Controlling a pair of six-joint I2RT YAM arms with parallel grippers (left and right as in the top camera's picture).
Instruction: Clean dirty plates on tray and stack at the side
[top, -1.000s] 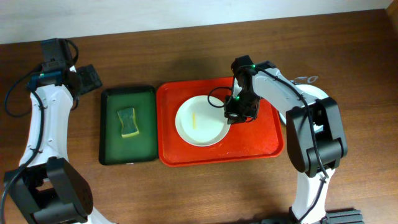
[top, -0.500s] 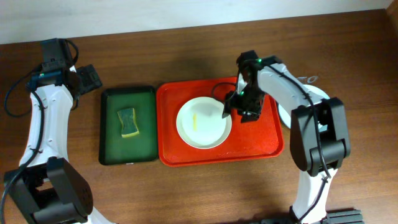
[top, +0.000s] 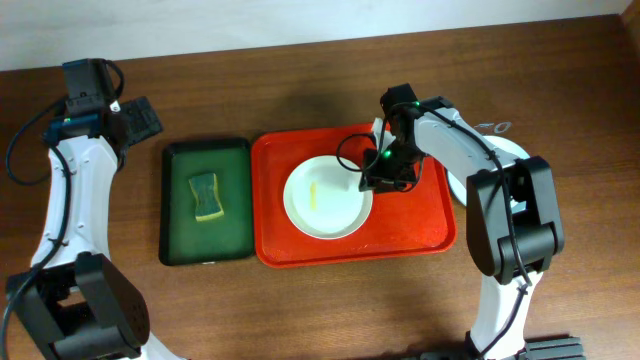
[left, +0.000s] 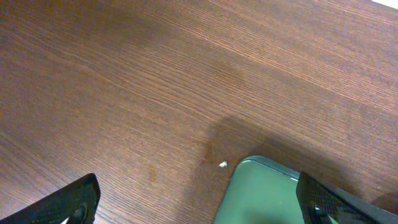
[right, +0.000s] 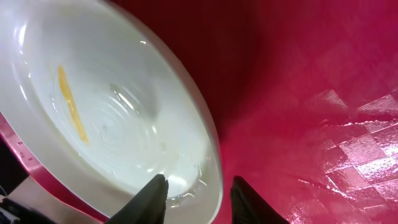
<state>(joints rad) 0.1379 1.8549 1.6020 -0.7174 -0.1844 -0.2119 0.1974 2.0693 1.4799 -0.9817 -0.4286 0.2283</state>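
Note:
A white-cream plate (top: 320, 205) with a yellow smear lies on the orange-red tray (top: 420, 225). My right gripper (top: 372, 181) is at the plate's right rim. In the right wrist view its fingers (right: 196, 190) straddle the rim of the plate (right: 106, 106), one inside and one over the tray (right: 311, 93), with a gap showing, so it is partly open. A pale plate (top: 513, 150) lies right of the tray, mostly hidden under the right arm. My left gripper (top: 135, 120) is open and empty over bare table at the far left.
A dark green tray (top: 180, 165) holding a yellow-green sponge (top: 206, 196) sits left of the orange-red tray. Its back corner (left: 267, 196) shows in the left wrist view between my wide-open left fingers (left: 199, 205). The wooden table surrounds both trays.
The right gripper stayed at the plate's right rim. The plate shifted slightly to the right. The left gripper turned slightly.

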